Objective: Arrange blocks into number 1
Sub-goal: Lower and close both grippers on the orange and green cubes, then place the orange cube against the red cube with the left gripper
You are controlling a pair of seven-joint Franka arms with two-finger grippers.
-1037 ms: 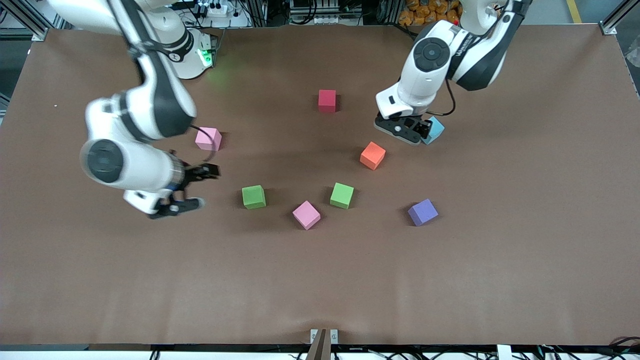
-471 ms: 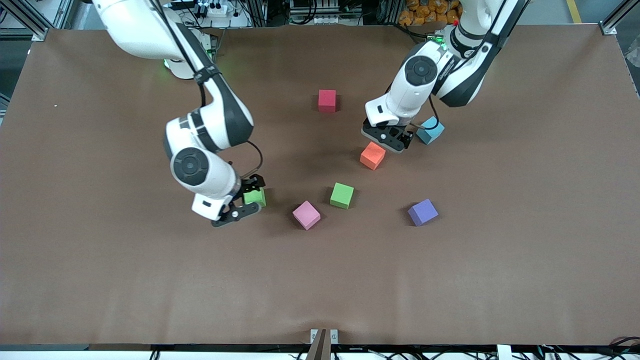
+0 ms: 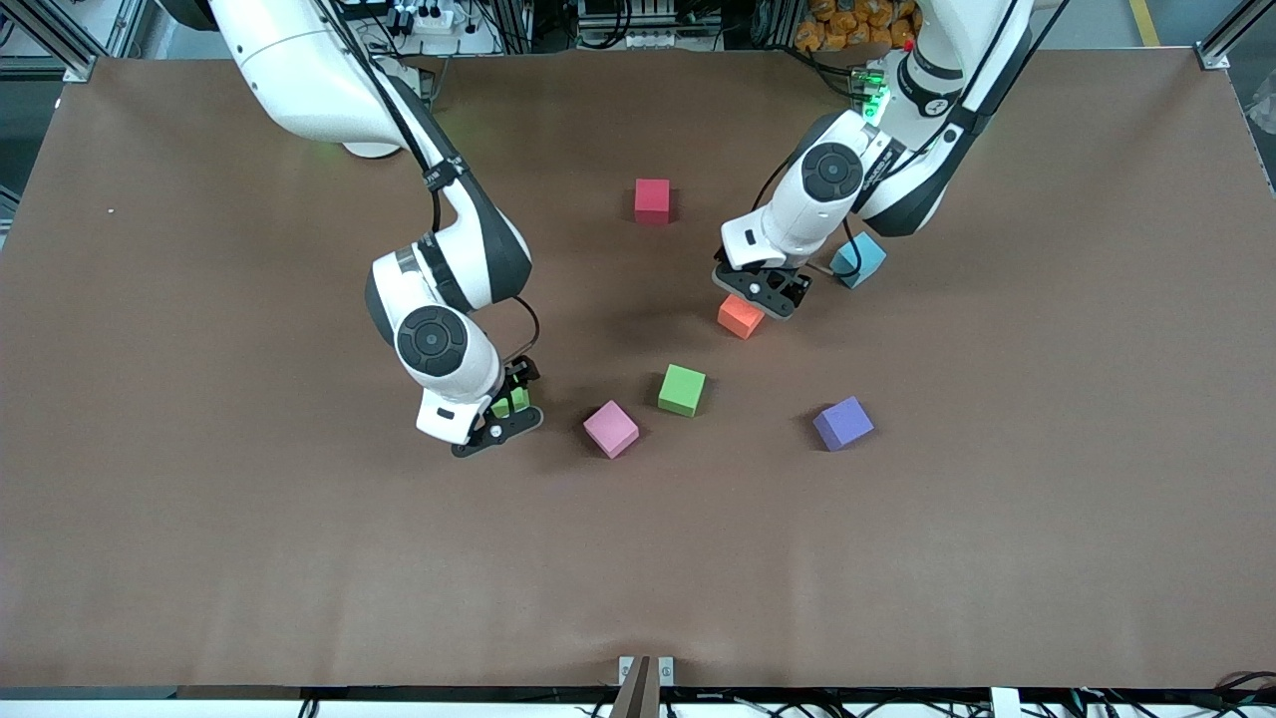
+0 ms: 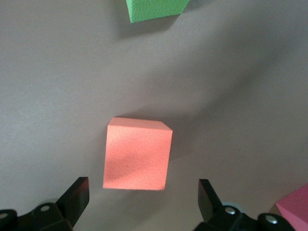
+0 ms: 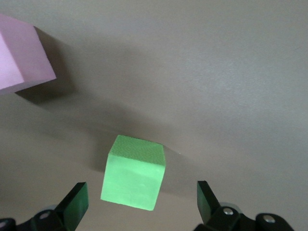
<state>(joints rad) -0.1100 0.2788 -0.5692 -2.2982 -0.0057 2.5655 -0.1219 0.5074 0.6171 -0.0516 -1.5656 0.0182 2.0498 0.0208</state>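
Seven blocks show (two green (image 3: 682, 390), one pink (image 3: 610, 429)); left gripper (image 3: 755, 291) wide over orange (image 3: 739, 317), right gripper (image 3: 503, 417) wide over green (image 3: 510, 404).

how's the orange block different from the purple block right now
The orange block lies under the open left gripper, between its fingers in the left wrist view; the purple block has no gripper over it. The purple one lies nearer the front camera and more toward the left arm's end. Both are same-sized cubes resting on the table.
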